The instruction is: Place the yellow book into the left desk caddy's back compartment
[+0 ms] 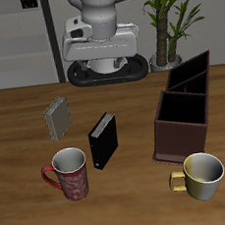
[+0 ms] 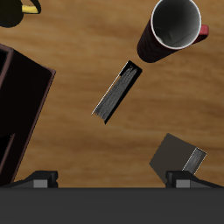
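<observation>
The yellow book (image 1: 58, 118), small with a grey-tan cover, stands on the table away from the caddy; it also shows in the wrist view (image 2: 178, 157). The left desk caddy (image 1: 188, 106) is a long dark maroon box with black dividers, and its dark wall shows in the wrist view (image 2: 22, 105). My gripper (image 2: 112, 180) hangs high above the table, open and empty, with its fingertips (image 2: 39, 178) far apart. It touches nothing. The arm (image 1: 99, 22) stands at the table's back.
A black book (image 1: 104, 140) stands between the yellow book and the caddy, also in the wrist view (image 2: 118, 92). A red mug (image 1: 70, 174) and a yellow mug (image 1: 201, 174) sit near the front edge. A potted plant (image 1: 168, 19) stands behind the table.
</observation>
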Motion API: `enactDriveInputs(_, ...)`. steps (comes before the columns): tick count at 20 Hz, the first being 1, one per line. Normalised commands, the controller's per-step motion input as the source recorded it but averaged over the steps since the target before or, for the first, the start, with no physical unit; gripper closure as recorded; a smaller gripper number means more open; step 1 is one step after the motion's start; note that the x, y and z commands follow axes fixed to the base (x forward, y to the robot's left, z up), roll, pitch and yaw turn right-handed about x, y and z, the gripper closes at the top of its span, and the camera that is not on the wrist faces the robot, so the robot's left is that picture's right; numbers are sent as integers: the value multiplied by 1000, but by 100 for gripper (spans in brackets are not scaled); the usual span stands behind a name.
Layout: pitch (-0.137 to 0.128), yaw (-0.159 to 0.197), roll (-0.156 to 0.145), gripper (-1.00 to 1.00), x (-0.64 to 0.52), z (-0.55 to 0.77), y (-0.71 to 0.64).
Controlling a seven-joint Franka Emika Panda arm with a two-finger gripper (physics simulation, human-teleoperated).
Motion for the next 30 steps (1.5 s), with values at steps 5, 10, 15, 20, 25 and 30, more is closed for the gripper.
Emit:
enactDriveInputs(5, -4, -26, 6, -100, -41, -9, -162)
enactDriveInputs(10, -8, -7, -32, -100, -149, -16, -427)
enactDriveInputs(15, 6, -40, -71, -100, -190, 18, -483)
enactDriveInputs(20, -17, -25, -35, -100, -209, 42, -320)
enactDriveInputs(25, -20, -7, -37, -100, -204, 27, -321)
enactDriveInputs(30, -60, -9, -42, -100, -134, -5, -139)
